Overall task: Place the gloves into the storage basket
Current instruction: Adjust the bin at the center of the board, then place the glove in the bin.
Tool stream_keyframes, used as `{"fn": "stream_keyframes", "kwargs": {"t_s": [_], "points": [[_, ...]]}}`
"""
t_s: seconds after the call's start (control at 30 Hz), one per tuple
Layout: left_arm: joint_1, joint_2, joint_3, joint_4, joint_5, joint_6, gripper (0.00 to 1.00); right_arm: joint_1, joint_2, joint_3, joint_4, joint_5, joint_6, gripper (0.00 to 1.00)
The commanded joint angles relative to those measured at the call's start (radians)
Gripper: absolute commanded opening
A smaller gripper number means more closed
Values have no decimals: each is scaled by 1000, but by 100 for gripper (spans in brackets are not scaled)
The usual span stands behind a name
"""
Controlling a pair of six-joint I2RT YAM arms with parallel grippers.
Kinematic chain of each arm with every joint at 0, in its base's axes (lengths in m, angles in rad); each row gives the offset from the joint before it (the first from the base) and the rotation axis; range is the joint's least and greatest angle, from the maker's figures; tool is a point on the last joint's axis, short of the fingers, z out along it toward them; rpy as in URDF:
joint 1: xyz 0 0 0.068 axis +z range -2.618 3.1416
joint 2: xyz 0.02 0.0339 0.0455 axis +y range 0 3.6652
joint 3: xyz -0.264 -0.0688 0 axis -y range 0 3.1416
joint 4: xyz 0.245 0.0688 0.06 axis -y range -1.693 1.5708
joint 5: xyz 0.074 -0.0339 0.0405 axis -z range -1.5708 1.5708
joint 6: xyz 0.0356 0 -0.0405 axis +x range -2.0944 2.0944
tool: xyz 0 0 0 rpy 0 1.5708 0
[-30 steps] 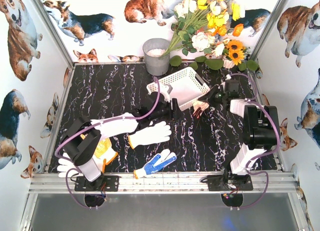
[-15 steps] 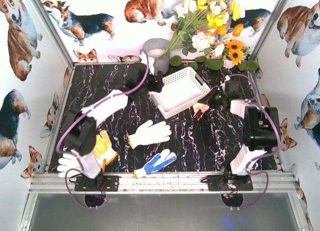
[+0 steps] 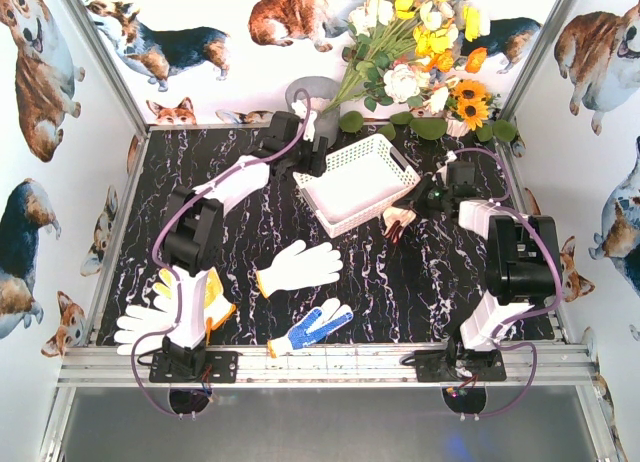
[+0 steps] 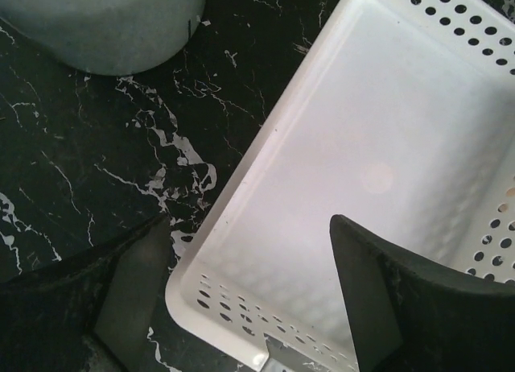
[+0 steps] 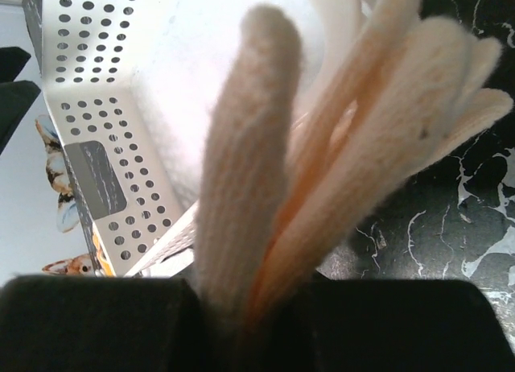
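White slotted plastic fills my left wrist view: the storage basket lies under my left pincer, spread wide, one finger outside the corner wall, the other over the floor. My right wrist view shows my right pincer clenched on a pale glove beside the basket's rim. Only the overhead view shows the loose gloves toward the near-left corner. Half a second ago my left pincer hung slightly nearer; the basket has barely shifted.
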Motion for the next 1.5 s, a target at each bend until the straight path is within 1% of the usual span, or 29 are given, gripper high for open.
{"fn": "stream_keyframes", "kwargs": {"t_s": [0.0, 0.2, 0.3, 0.57, 0.73, 0.8, 0.9, 1.0, 1.07, 1.13, 1.2, 1.27, 1.4, 1.47], "points": [[7, 43, 80, -99, 50, 25, 74, 13, -33, 22, 34, -8, -14, 0], [7, -11, -9, -80, 116, -34, 72, 13, -13, 49, 30, -5, -12, 0], [5, -48, -57, -61, 171, -53, 72, 11, -14, 60, 24, -3, -15, 0], [-12, -144, -240, 86, 365, -125, 71, -7, -47, 68, -18, 7, -29, 0], [-54, -204, -360, 217, 446, -184, 71, -37, -120, 49, -92, 25, -3, 0], [-64, -219, -398, 239, 446, -199, 71, -53, -165, 34, -134, 49, 4, 0], [-68, -253, -450, 237, 384, -202, 73, -70, -237, 13, -202, 96, 8, 0], [-74, -322, -517, 217, 233, -199, 78, -80, -303, 10, -297, 123, 20, 0], [-86, -387, -580, 228, 111, -188, 85, -81, -344, 22, -361, 129, 26, 0], [-96, -444, -642, 257, 31, -183, 94, -81, -388, 34, -416, 136, 34, 0], [-114, -516, -690, 274, -39, -160, 98, -80, -445, 45, -463, 149, 46, 0], [-156, -582, -713, 274, -119, -100, 100, -79, -485, 43, -489, 135, 72, 0], [-327, -676, -712, 278, -290, 85, 100, -30, -545, 24, -496, 118, 147, 0], [-394, -693, -701, 296, -326, 144, 100, 14, -562, 11, -470, 126, 194, 0]]}}
